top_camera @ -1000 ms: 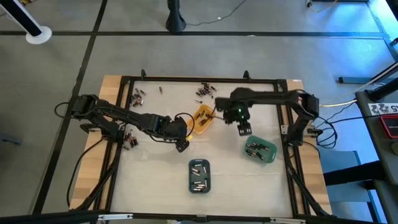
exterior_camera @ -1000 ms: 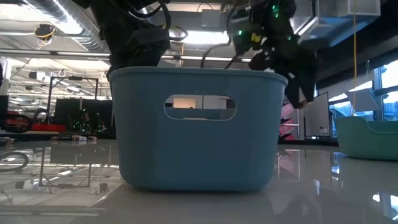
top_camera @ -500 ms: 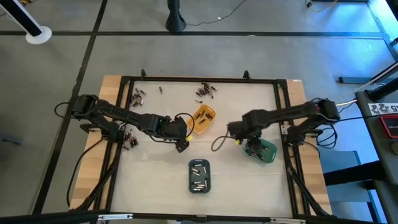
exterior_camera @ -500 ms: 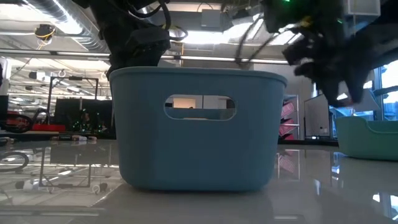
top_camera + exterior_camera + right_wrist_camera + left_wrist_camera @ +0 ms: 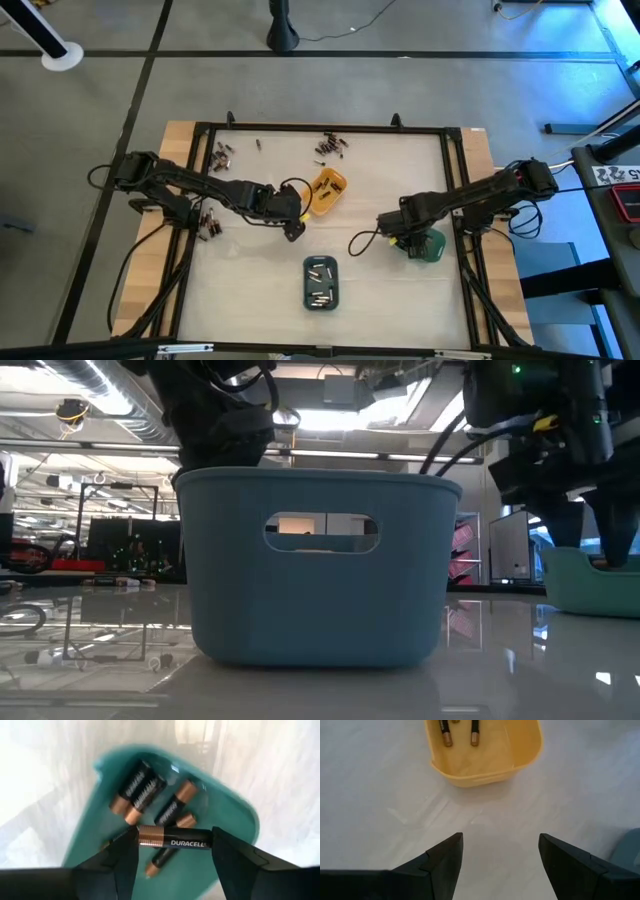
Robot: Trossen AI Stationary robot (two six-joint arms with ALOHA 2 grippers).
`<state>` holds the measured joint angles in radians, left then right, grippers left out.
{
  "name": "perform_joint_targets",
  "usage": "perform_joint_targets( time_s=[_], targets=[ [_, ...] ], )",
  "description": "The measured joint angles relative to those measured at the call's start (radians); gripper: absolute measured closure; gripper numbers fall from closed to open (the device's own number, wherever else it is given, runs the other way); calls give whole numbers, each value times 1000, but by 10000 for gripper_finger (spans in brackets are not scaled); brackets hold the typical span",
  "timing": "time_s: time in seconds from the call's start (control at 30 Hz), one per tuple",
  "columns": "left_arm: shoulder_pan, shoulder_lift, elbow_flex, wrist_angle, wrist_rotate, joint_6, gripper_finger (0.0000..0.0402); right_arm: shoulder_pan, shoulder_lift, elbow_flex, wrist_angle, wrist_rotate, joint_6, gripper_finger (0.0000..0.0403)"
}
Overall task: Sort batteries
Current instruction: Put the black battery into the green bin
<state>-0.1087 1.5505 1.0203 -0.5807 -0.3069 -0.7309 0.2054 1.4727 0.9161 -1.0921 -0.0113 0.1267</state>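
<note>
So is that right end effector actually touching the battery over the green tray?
Touching. The right wrist view shows the battery spanning crosswise between the right end effector's two fingers, pinched at both ends above the green tray.

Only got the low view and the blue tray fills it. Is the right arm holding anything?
Observer: Yes. The right gripper has one battery crosswise between its jaws, over the green tray.
Operator: Anything in that tray?
Observer: About five batteries, black with copper ends.
Operator: Left arm?
Observer: The left gripper is open and empty, just short of the orange tray, which holds a few slim cells.
</note>
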Motion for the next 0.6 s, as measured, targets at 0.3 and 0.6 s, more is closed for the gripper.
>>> perform_joint_targets(
  time_s=[0.3, 0.6],
  targets=[
    [0, 0, 0, 24, 0, -3, 153, 4, 0, 0, 6, -7, -3, 137],
    [-1, 0, 0, 23, 1, 7, 153, 4, 1, 0, -10, -7, -2, 77]
  ],
)
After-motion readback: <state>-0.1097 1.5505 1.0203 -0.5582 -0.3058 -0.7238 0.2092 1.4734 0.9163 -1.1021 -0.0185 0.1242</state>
